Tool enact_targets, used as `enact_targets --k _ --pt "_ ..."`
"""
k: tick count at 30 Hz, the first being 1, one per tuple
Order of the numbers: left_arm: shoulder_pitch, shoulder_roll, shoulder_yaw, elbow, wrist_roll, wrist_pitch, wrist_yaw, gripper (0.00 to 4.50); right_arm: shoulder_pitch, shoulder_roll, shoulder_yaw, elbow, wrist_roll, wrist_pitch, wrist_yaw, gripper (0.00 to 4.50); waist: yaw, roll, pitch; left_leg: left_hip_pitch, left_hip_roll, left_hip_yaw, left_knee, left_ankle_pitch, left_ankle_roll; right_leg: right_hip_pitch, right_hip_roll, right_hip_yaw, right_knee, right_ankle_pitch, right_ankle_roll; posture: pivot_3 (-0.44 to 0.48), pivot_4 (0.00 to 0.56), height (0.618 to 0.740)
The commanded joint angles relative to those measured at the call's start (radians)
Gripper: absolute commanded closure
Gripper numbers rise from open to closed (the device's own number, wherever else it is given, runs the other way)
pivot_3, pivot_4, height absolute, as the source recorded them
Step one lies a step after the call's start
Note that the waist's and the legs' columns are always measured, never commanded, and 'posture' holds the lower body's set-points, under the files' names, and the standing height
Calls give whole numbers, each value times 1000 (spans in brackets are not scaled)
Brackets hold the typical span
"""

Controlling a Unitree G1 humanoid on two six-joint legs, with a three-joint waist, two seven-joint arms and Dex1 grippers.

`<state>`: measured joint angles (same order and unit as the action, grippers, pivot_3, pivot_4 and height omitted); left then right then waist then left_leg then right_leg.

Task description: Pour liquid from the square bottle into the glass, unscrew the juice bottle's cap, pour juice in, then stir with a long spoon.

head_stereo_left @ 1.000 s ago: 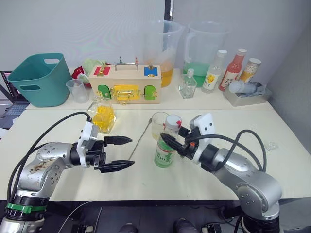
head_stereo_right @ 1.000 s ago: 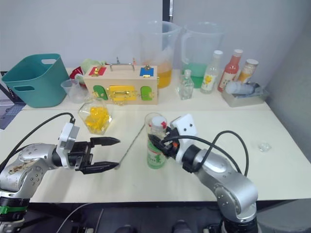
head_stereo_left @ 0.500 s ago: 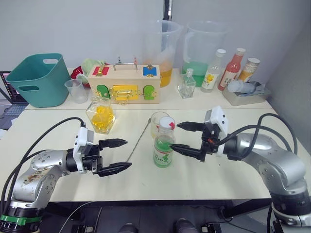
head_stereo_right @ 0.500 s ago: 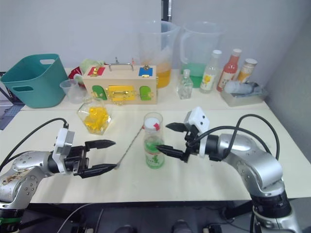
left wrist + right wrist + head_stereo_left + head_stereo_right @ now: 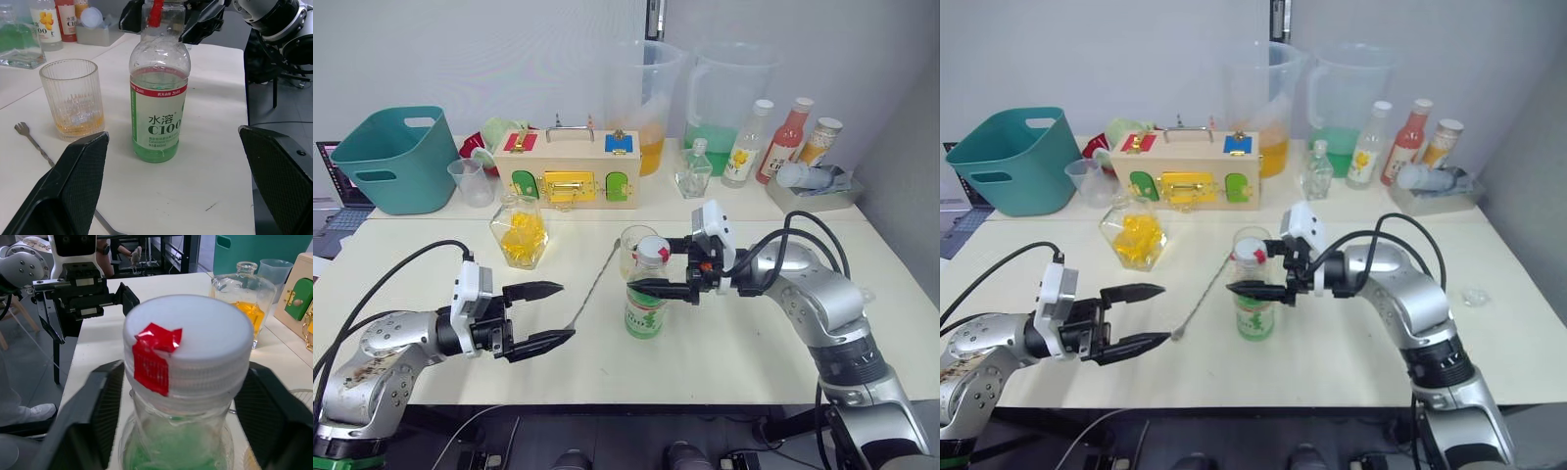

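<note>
The juice bottle (image 5: pixel 645 297), green-labelled with greenish liquid, stands upright mid-table, its white cap (image 5: pixel 188 340) screwed on and marked with red tape. My right gripper (image 5: pixel 651 266) is open, its fingers (image 5: pixel 98 401) on either side of the cap and apart from it. The ribbed glass (image 5: pixel 633 251) stands just behind the bottle with a little amber liquid in the bottom. The long spoon (image 5: pixel 595 284) lies flat to the left of the bottle. The square bottle (image 5: pixel 520 233), holding yellow liquid, stands farther left. My left gripper (image 5: pixel 566 311) hovers open, left of the spoon.
A teal basket (image 5: pixel 391 157), a measuring cup (image 5: pixel 468 181) and a wooden latch box (image 5: pixel 566 171) line the back. Two big pitchers (image 5: pixel 646 88), a small glass flask (image 5: pixel 692 168), a flower-labelled bottle (image 5: pixel 747 142), a red bottle (image 5: pixel 783 137) and a grey tray (image 5: pixel 813 191) stand back right.
My right gripper drew back to the bottle's right, then came in again, and its open fingers now flank the cap. The left arm shifted slightly left.
</note>
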<state>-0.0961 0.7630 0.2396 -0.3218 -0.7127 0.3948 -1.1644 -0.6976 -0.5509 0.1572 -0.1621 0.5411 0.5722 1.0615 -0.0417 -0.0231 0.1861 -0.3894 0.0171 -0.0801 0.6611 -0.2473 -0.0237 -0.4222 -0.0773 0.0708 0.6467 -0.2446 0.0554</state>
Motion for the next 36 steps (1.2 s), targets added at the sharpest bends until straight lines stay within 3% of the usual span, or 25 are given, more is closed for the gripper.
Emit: enact_targets --k 1,3,4,18,30,32,36 --pt "-1 10 23 -26 -13 -7 3 0 -21 7 -11 -23 6 -16 16 2442 -1 0 0 0 0 0 0 0 0 0 0 0 0 0 0 0 150 740" --pt "-10 8 16 -16 -10 -11 -1 0 -20 15 -19 -52 18 -6 10 3030 -1 0 0 0 0 0 0 0 0 0 0 0 0 0 0 0 150 740" --pt "-17 8 12 -10 -8 -13 -4 0 -20 19 -24 -75 28 4 3 3074 -1 0 0 0 0 0 0 0 0 0 0 0 0 0 0 0 150 740" --pt "-114 5 -43 82 15 -28 -62 0 68 92 2 -331 69 183 -246 3074 -1 0 0 0 0 0 0 0 0 -1 0 0 1 0 0 0 150 740" --pt "-148 5 -58 113 25 -35 -87 0 133 115 47 -353 58 209 -321 3074 -4 0 0 0 0 0 0 0 0 0 0 0 1 0 0 0 150 740" --pt "-148 5 -58 114 25 -35 -89 0 131 108 46 -356 61 205 -311 2045 -3 0 0 0 0 0 0 0 0 0 0 0 1 0 0 0 150 740" --pt "-150 7 -57 118 25 -36 -98 0 112 49 15 -359 87 202 -244 732 -3 0 0 0 0 0 0 0 0 0 0 0 1 0 0 0 150 740"
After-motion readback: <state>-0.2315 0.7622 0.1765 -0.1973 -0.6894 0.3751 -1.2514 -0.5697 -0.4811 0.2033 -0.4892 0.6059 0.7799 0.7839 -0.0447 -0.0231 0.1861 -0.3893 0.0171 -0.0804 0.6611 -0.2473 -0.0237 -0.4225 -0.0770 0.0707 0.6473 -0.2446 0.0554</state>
